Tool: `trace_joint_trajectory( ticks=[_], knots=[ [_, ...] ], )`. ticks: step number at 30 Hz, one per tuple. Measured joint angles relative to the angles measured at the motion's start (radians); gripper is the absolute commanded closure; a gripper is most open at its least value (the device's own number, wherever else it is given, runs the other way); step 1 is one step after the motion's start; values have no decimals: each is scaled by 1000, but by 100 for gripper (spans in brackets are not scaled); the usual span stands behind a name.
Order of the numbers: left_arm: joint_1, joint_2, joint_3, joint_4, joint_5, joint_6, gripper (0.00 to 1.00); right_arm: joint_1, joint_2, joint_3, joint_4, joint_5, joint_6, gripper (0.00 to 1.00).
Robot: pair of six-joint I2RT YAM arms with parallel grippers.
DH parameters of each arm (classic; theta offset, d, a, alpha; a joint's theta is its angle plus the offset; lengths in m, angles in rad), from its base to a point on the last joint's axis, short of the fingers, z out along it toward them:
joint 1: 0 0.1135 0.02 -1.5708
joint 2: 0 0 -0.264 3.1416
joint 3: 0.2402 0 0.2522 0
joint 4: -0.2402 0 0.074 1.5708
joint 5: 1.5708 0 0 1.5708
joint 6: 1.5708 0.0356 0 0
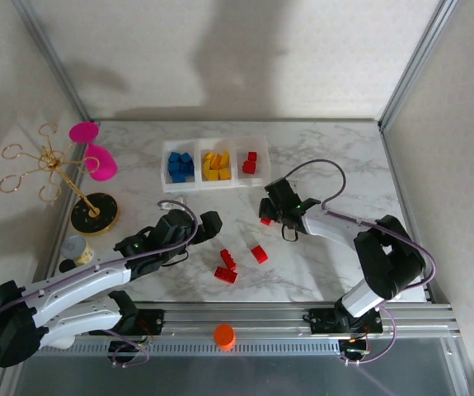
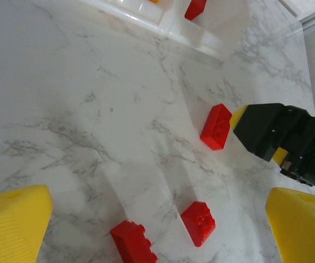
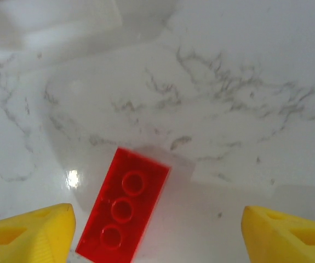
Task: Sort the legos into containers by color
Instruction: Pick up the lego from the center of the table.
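Note:
The three joined containers stand at the back. The left bin holds blue legos, the middle yellow legos, the right red legos. Several red legos lie loose on the marble: one under my right gripper, one in the middle, two close together. In the right wrist view that brick lies flat between the open fingers of my right gripper, nearer the left finger. My left gripper is open above the table; its wrist view shows loose red bricks ahead.
One pink stemmed glass hangs on a gold wire stand at the left. An orange round cap sits on the front rail. A metal frame post rises at each back corner.

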Motion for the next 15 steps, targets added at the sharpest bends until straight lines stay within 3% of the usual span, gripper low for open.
trace_joint_trajectory(
  ticks=[6,9,15],
  knots=[
    [-11,-17,-19,10,2,-11,0,49,56,-11,45,32,72,14],
    [-11,-17,-19,16,2,-11,0,60,101,-5,60,33,86,18],
    [-12,-17,-19,19,2,-11,0,77,163,44,68,63,92,36]
  ],
)
